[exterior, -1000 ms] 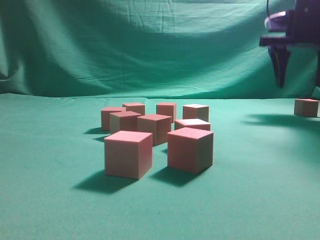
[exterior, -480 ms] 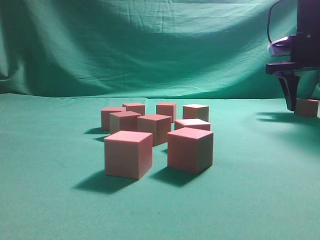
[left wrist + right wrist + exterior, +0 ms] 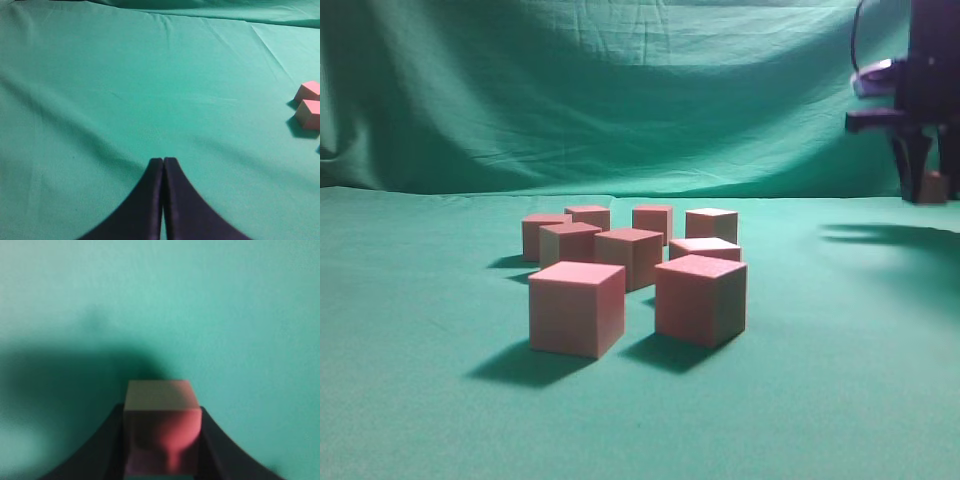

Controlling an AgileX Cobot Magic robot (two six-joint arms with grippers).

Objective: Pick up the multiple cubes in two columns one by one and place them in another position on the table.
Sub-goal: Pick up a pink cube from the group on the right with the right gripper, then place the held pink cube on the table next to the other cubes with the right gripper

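Several pinkish-red cubes stand in a loose cluster mid-table, with the nearest two, one on the left point(image 3: 577, 308) and one on the right point(image 3: 701, 299), in front. My right gripper point(image 3: 925, 185) at the far right is shut on one cube point(image 3: 932, 187) and holds it a little above the teal table point(image 3: 420, 380). In the right wrist view that cube point(image 3: 162, 427) sits between the black fingers point(image 3: 162, 410). My left gripper point(image 3: 163, 161) is shut and empty over bare cloth; two cubes, a farther one point(image 3: 310, 90) and a nearer one point(image 3: 308, 113), lie at the right edge of its view.
A draped green cloth backdrop point(image 3: 620, 90) hangs behind the table. The right arm casts a shadow point(image 3: 890, 235) on the cloth at the far right. Bare cloth lies left of and in front of the cluster.
My right gripper came down onto the lone cube at the far right, shut on it and raised it off the cloth. The clustered cubes have not moved.
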